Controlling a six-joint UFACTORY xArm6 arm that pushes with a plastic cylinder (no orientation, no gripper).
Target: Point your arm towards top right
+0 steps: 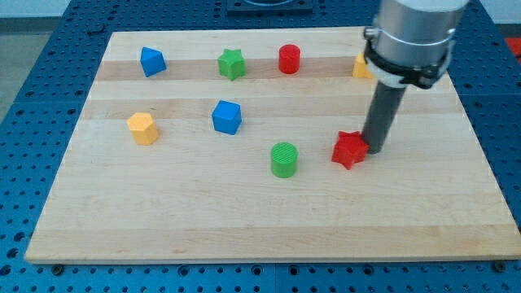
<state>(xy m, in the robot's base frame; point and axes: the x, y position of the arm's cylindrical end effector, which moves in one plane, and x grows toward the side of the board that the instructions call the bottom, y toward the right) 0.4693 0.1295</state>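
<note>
The tip (375, 151) rests on the board (244, 220) right of centre in the frame, touching or just beside the right edge of the red star (349, 150). The rod carries no fingers, so there is nothing to spread or pinch; it only slides and pushes. The task's target, the top right of the board, lies above and to the right of the tip, where a yellow block (361, 67) sits at the upper right, half hidden behind the arm's grey collar; its shape cannot be told. Judging from this, the tip needs to travel up and rightward, away from the red star, and could brush the yellow block if it heads too far left.

The other blocks stand well apart from that path, so they should stay put: a green cylinder (284, 159) just left of the red star, a blue cube (227, 116) at centre left, a yellow block (142, 128) at far left, and along the upper row a blue block (152, 61), a green star (232, 63) and a red cylinder (289, 59)
</note>
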